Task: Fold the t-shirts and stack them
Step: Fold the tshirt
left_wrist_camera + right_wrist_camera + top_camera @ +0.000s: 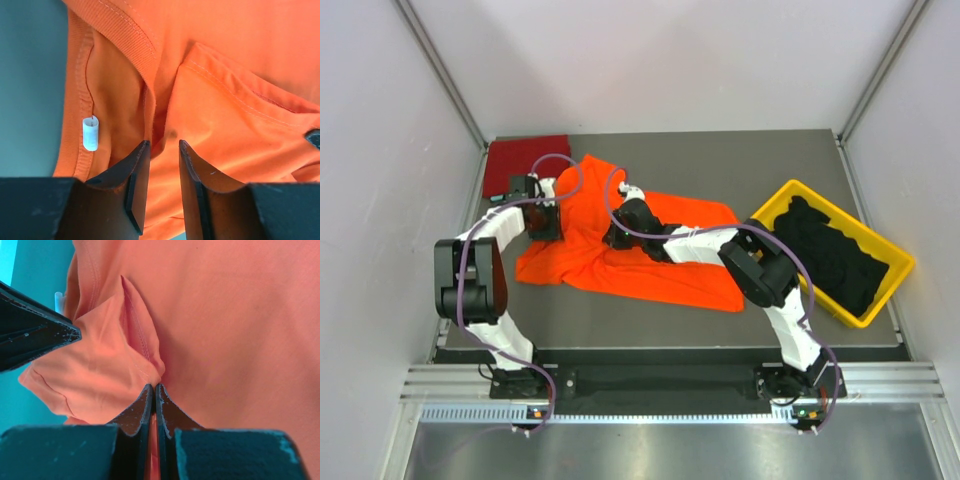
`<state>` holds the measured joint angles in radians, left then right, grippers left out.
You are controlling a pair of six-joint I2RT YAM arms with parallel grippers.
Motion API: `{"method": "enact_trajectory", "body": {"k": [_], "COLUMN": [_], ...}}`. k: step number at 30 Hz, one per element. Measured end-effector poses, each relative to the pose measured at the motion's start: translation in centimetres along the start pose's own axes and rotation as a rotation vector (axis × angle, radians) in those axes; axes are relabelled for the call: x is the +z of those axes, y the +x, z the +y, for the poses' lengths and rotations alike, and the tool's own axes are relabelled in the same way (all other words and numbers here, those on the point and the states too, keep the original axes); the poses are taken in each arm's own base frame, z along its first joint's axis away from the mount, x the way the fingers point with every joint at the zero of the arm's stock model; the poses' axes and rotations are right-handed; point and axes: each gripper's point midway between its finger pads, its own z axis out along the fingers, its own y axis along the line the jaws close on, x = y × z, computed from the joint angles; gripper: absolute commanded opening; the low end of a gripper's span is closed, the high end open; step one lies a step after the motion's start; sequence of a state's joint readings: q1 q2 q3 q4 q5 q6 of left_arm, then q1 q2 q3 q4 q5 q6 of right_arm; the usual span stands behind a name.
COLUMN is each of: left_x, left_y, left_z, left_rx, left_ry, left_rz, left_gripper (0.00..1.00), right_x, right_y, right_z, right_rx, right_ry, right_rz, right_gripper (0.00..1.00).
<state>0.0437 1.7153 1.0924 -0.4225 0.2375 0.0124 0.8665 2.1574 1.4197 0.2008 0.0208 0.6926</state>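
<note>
Orange t-shirt [650,265] rumpled on the surface [720,170].
Right end effector [154,386] pinches a fold of it; left end effector [163,143] stands partly spread over the collar [125,34].

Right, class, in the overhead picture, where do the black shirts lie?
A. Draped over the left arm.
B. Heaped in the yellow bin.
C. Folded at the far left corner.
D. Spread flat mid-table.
B: the black shirts fill the yellow bin at the right; mid-table lies the orange shirt, far left the dark red shirt.
</note>
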Motion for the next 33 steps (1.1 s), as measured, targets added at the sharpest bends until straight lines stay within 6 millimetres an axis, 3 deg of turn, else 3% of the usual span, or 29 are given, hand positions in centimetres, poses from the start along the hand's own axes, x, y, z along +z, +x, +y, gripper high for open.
{"method": "enact_trajectory", "body": {"k": [7,8,11,17,23,33], "left_x": [0.8,0.9,0.9,1.1,1.1,1.0], "left_y": [0.8,0.9,0.8,0.5,-1.2,-1.9], "left_z": [0.7,0.8,1.1,0.8,-0.1,0.9], "left_rx": [0.005,0.006,0.013,0.052,0.12,0.139], "left_ry": [-0.035,-0.041,-0.059,-0.101,-0.161,-0.238], "left_rz": [0.033,0.035,0.034,0.026,-0.013,-0.038], "left_gripper": [0.31,0.18,0.0,0.0,0.0,0.0], "right_x": [0.0,0.0,0.0,0.0,-0.1,-0.1], "right_y": [0.0,0.0,0.1,0.3,1.2,0.5], "right_z": [0.0,0.0,0.1,-0.2,-1.0,-1.1], "right_rx": [0.0,0.0,0.0,-0.002,-0.011,-0.011], "right_ry": [-0.003,-0.004,-0.005,-0.008,0.0,0.006], "right_rz": [0.003,0.003,0.004,0.001,0.008,-0.027], "right_gripper": [0.0,0.0,0.0,0.0,0.0,0.0]}}
